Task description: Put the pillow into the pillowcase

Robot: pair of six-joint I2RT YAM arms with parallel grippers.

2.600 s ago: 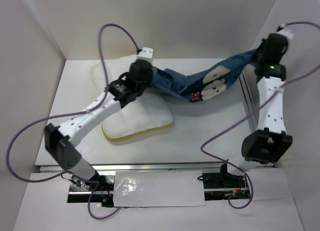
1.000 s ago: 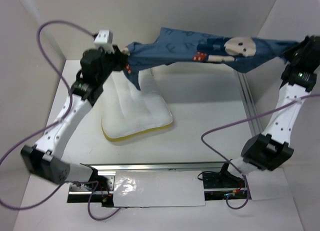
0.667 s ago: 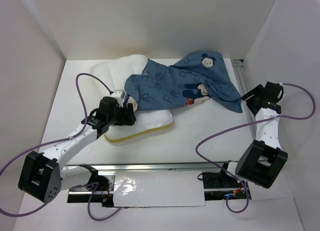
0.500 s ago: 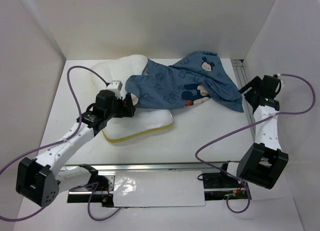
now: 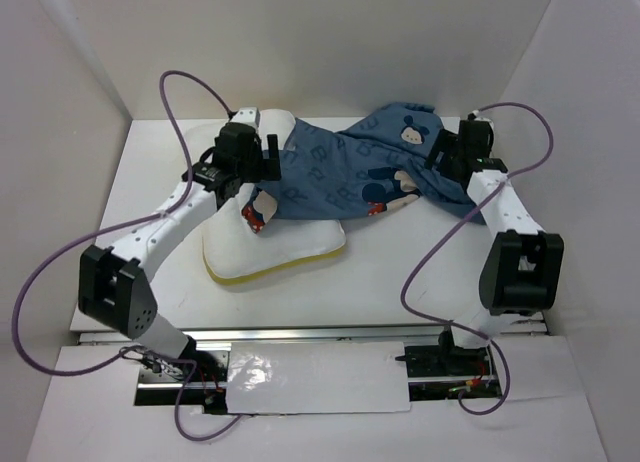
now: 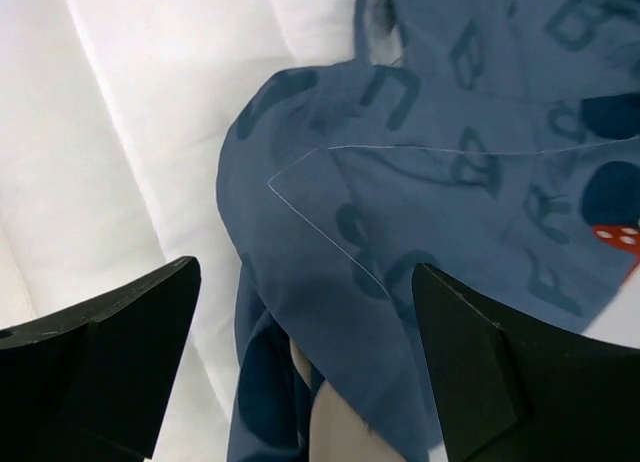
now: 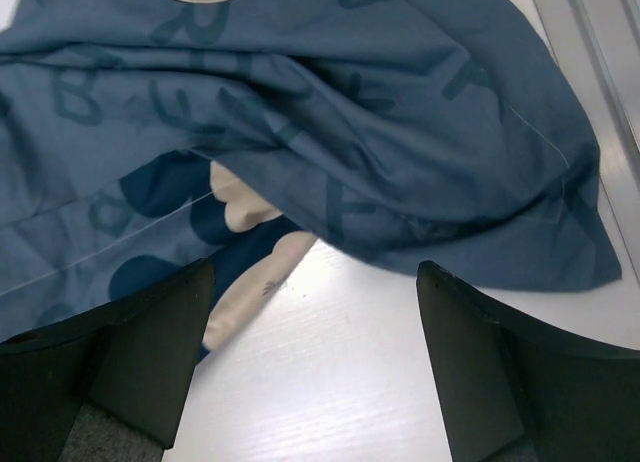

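Observation:
The white pillow lies left of centre, its yellow strip facing the near edge. The blue pillowcase is crumpled flat, its left end draped over the pillow's far part and the rest spread on the table. My left gripper hovers open over that left end. In the left wrist view its jaws stand wide above the pillowcase and the pillow. My right gripper is open at the cloth's right end. In the right wrist view it is over bare table just short of the pillowcase.
A metal rail runs along the table's right side, also seen as a rail past the cloth in the right wrist view. White walls close the left, back and right. Purple cables loop from both arms.
A second ago both grippers held the pillowcase stretched in the air. Both have opened and let it drop across the pillow and table, then swung back over its two ends.

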